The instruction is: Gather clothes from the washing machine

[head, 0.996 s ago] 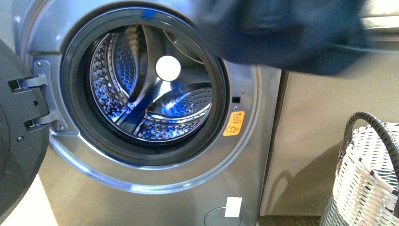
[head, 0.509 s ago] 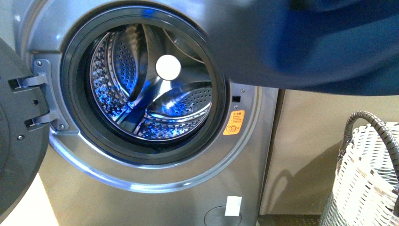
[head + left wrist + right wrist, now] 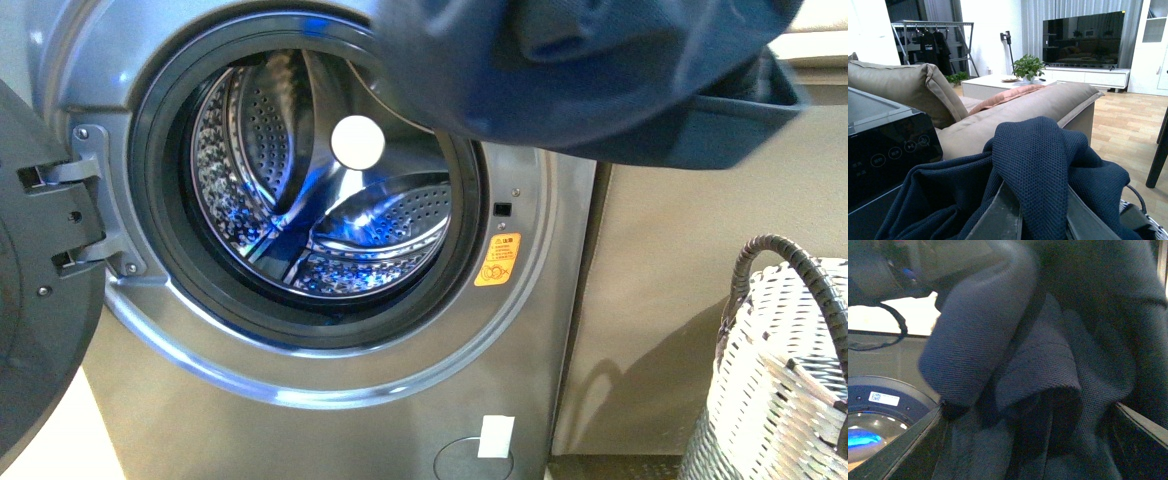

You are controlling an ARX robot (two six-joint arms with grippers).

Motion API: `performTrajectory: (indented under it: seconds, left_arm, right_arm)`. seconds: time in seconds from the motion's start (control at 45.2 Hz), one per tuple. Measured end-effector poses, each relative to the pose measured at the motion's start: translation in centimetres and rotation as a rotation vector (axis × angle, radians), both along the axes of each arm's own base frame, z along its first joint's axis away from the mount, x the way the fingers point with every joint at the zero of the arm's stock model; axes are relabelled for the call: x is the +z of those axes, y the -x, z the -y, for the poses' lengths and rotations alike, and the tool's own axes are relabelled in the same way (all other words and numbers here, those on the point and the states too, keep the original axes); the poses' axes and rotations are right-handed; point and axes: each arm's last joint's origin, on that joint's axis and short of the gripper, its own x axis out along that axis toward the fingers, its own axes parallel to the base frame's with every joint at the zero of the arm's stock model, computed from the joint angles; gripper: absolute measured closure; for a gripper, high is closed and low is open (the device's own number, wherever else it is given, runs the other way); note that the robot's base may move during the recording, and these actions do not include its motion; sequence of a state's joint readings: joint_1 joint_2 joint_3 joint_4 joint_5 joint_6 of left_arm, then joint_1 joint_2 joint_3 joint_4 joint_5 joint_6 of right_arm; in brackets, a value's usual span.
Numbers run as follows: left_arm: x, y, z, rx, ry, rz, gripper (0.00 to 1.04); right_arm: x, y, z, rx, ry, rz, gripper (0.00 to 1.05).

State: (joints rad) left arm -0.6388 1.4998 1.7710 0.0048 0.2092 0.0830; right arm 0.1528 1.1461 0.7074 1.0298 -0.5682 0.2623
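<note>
The washing machine stands grey with its door swung open at the left. Its perforated steel drum holds no fabric that I can see. The dark navy clothes hang bunched in the air at the top, above and right of the porthole. In the left wrist view my left gripper is shut on a fold of the clothes. In the right wrist view my right gripper is open, its fingers spread wide, with the clothes draped between and over them. Neither gripper shows in the front view.
A woven grey-white basket with a dark handle stands at the lower right, beside a beige cabinet side. The left wrist view shows the machine's black control panel, a beige sofa and wooden floor.
The bundle of clothes, at the top right a second ago, swelled across the upper right of the view, then drew back upward and leftward, now overlapping the porthole's upper right rim.
</note>
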Motion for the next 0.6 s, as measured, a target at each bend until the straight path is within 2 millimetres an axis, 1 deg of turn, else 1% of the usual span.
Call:
performTrajectory:
  seconds: [0.111, 0.31, 0.443, 0.487, 0.598]
  left_arm:
    - [0.0, 0.0, 0.0, 0.0, 0.0, 0.0, 0.97]
    - [0.0, 0.0, 0.0, 0.002, 0.0, 0.0, 0.97]
    - [0.0, 0.0, 0.0, 0.007, 0.001, -0.001, 0.97]
    - [0.0, 0.0, 0.0, 0.009, 0.002, -0.001, 0.97]
    - [0.0, 0.0, 0.0, 0.01, 0.002, -0.001, 0.97]
  right_arm:
    - [0.2, -1.8, -0.9, 0.004, 0.005, -0.019, 0.07]
    - [1.0, -4.0, -2.3, 0.011, -0.018, -0.049, 0.07]
    - [1.9, -6.5, -3.5, 0.009, -0.064, -0.102, 0.07]
    - [1.9, -7.1, -3.8, 0.017, -0.077, -0.123, 0.07]
    - [1.7, -7.7, -4.1, 0.024, -0.103, -0.157, 0.08]
